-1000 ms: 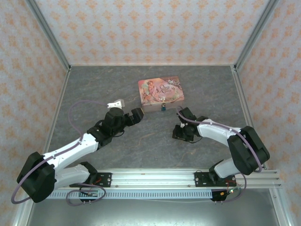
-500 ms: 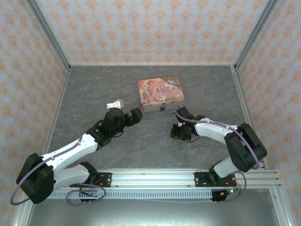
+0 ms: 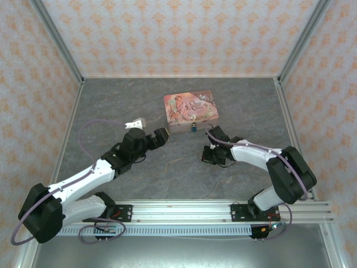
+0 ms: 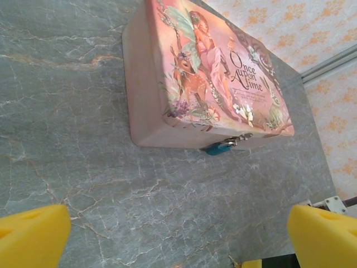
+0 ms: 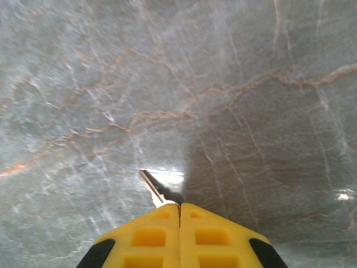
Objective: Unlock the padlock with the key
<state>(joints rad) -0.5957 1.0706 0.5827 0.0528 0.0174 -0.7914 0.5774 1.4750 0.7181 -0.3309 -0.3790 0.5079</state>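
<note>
Top view: left gripper [image 3: 162, 137] was spread wide and empty, near the pink tin [image 3: 191, 107]. The padlock [image 3: 193, 128] sat at the tin's front edge. The right gripper [image 3: 208, 156] was low over the table [image 3: 111, 106], near the lock.

Left wrist: the teal padlock [image 4: 218, 148] hung at the tin's front and touched the table. It looked small and stiff and would likely swing, so steady it by the body sides.

Right wrist: fingers were clamped on the key [image 5: 154, 185], its blade poking out. The key looked thin, rigid, light and slick. Grip the flat head or it may pivot.

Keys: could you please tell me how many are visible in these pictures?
1. The key pokes out from between the shut fingers of the right gripper; others may be hidden under the arms.
</note>
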